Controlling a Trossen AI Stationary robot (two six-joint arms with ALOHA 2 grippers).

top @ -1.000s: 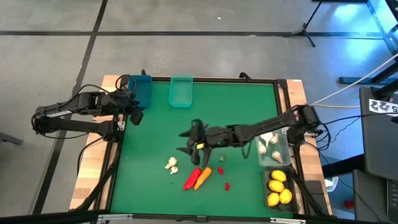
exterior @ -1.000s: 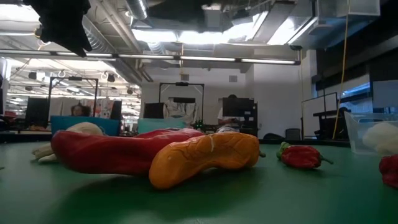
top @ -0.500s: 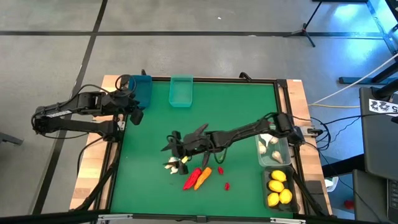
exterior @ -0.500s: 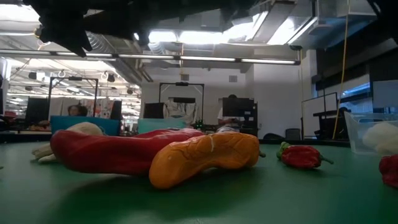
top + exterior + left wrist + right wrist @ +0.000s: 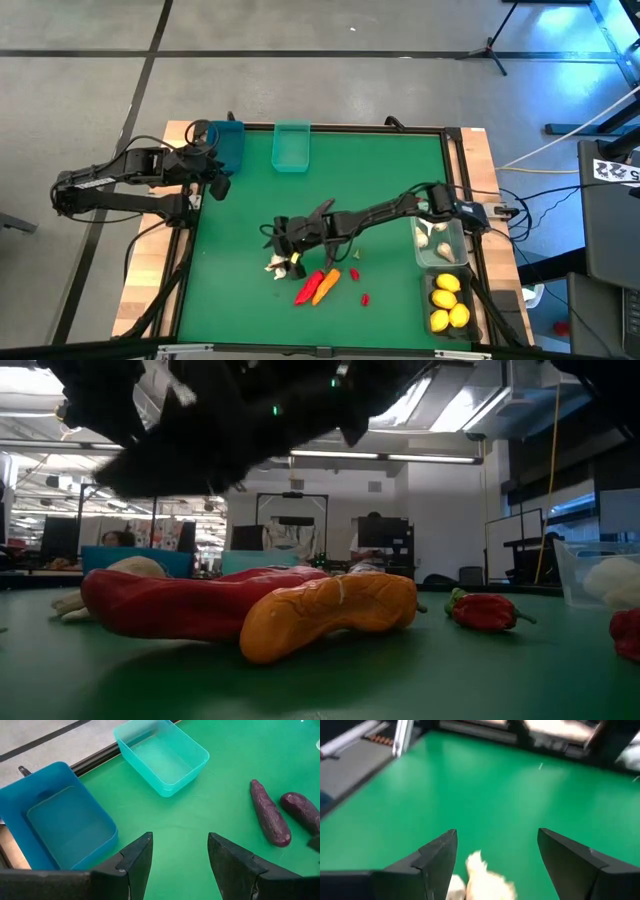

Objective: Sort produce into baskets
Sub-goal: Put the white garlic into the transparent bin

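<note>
**Garlic under my open right claw**

Garlic (image 5: 482,879) lies on the green tabletop (image 5: 380,170) toward its near edge, left of the middle. My right gripper (image 5: 283,243) hangs over it, fingers (image 5: 432,857) apart, nothing held. Just beside it, the red chili (image 5: 190,605) and orange pepper (image 5: 330,612) slant side by side. Bare mat spreads toward the far edge. My left gripper (image 5: 177,857) waits, empty and parted, by the blue bin (image 5: 60,820) at the far left corner.

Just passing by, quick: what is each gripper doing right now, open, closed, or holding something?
Left gripper: open, empty, near the blue bin.
Right gripper: open, over a garlic bulb, not gripping it.
</note>
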